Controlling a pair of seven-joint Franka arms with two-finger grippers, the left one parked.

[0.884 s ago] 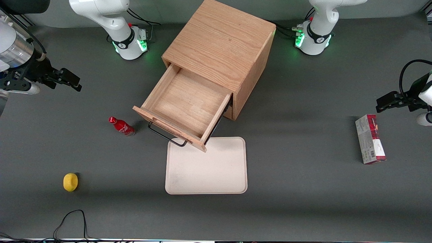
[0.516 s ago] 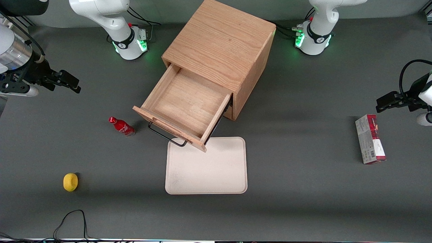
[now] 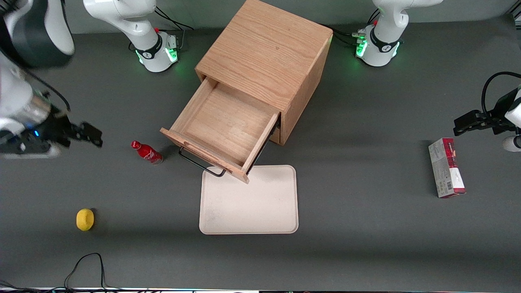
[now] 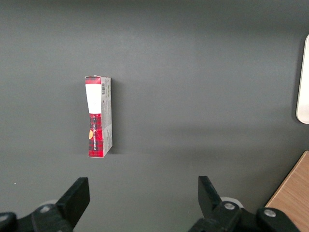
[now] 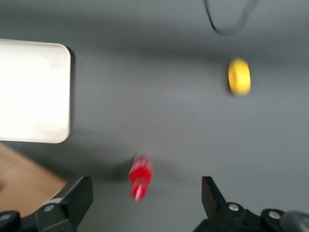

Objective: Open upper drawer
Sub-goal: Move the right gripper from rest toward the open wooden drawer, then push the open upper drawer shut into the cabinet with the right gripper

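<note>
The upper drawer of the light oak cabinet stands pulled far out, its inside bare, its black bar handle at its front over the tray's edge. A corner of its wood shows in the right wrist view. My right gripper hangs open and empty above the table toward the working arm's end, well apart from the drawer, with the red bottle between it and the handle. In the right wrist view the fingertips stand wide apart either side of the bottle below.
A red bottle stands beside the drawer front. A cream tray lies in front of the drawer. A yellow lemon sits nearer the front camera. A red and grey box lies toward the parked arm's end.
My right gripper has moved nearer the front camera and closer to the red bottle. The drawer has not moved.
</note>
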